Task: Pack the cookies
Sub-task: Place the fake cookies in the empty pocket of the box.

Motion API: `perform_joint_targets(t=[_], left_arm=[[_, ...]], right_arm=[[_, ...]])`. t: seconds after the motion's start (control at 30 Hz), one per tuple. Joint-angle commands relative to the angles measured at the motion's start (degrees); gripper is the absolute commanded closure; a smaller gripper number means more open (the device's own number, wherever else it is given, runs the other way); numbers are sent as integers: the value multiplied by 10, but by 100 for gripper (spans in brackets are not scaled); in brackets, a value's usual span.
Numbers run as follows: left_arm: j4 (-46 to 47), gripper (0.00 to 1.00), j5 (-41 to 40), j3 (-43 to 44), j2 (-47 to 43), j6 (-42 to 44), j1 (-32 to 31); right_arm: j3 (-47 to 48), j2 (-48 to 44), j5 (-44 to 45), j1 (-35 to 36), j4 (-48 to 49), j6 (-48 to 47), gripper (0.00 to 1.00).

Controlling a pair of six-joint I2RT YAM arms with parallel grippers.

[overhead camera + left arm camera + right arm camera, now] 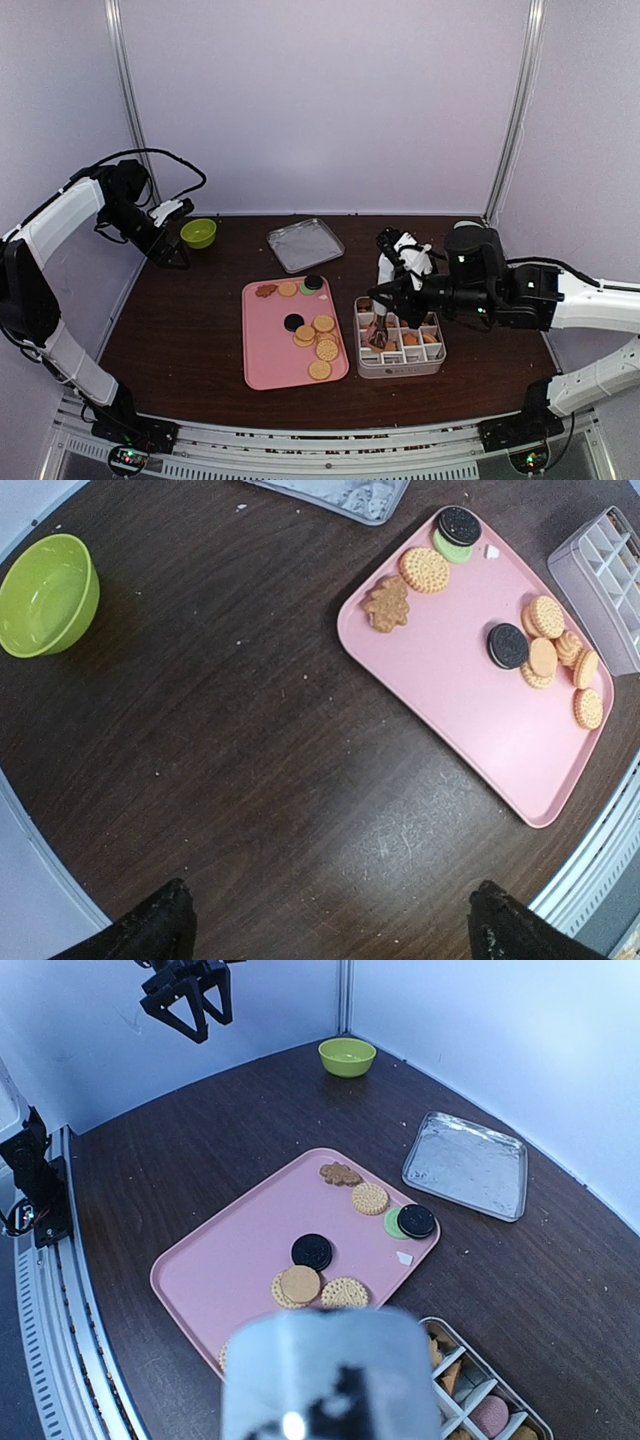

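Observation:
Several cookies (318, 345) lie on a pink tray (268, 345): golden rounds, a black one (294, 322), a brown flower-shaped one (265, 291). The left wrist view has the cookies (545, 650) at upper right. More cookies sit in the compartment box (436, 357). My right gripper (398, 283) is shut on metal tongs (378, 328), whose tips reach down into the box's left compartments. In the right wrist view the tongs (325, 1375) are a silver blur hiding the fingers. Whether the tongs hold a cookie is hidden. My left gripper (330, 920) hangs open over bare table, near the green bowl.
A green bowl (198, 232) stands at the back left, next to the left gripper (170, 252). A flat metal tray (305, 243) lies behind the pink tray. White walls close the back and sides. The table's near edge has a metal rail (320, 455).

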Motion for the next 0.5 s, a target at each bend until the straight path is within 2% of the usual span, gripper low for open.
perform_joint_targets(t=[0.0, 0.27, 0.47], left_arm=[[-5, 2, 19, 16, 0, -5, -1], [-6, 2, 24, 16, 0, -7, -2], [-8, 2, 21, 18, -1, -7, -2]], right_arm=[[10, -48, -12, -4, -38, -13, 100], [13, -49, -60, -16, -92, -38, 100], [15, -38, -54, -20, -96, -55, 100]])
